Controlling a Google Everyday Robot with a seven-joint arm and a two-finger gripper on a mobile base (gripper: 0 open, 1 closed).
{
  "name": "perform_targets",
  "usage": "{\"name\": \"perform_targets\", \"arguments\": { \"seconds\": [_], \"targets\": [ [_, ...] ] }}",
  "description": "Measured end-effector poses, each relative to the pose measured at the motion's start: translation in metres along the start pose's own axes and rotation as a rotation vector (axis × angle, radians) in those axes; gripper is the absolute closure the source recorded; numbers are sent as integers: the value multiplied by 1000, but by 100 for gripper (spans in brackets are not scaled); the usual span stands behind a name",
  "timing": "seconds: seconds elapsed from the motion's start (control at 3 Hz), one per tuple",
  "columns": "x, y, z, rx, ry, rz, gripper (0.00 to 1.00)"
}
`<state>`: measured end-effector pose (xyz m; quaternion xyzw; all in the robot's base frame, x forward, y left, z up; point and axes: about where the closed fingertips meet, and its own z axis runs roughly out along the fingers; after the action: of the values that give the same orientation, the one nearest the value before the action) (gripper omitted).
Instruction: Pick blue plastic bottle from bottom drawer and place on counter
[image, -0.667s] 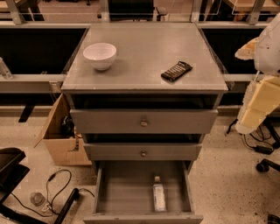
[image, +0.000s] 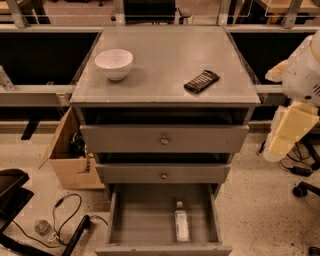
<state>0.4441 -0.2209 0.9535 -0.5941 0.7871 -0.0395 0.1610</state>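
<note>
The blue plastic bottle (image: 181, 225) lies on its side in the open bottom drawer (image: 135, 220), right of centre, with its white cap pointing to the back. The counter (image: 160, 65) is the flat grey top of the cabinet. My arm hangs at the right edge of the view, beside the cabinet and apart from it. The gripper (image: 280, 145) is at its lower, cream-coloured end, level with the top drawer and well above and to the right of the bottle.
A white bowl (image: 114, 63) stands at the counter's left and a black snack packet lies at its right. Two shallower drawers (image: 164, 139) are slightly open above. A cardboard box (image: 70, 155), black cables (image: 65, 210) and a chair base (image: 305, 187) are on the floor.
The arm at the right edge has dropped slightly. The bottle, drawers and counter items have not moved.
</note>
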Motion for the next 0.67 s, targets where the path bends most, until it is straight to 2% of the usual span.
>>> {"name": "perform_targets", "arguments": {
  "seconds": [0.33,0.67],
  "targets": [
    [22,8,51,9,44,55,0],
    [45,21,116,49,117,97,0]
  ]
}}
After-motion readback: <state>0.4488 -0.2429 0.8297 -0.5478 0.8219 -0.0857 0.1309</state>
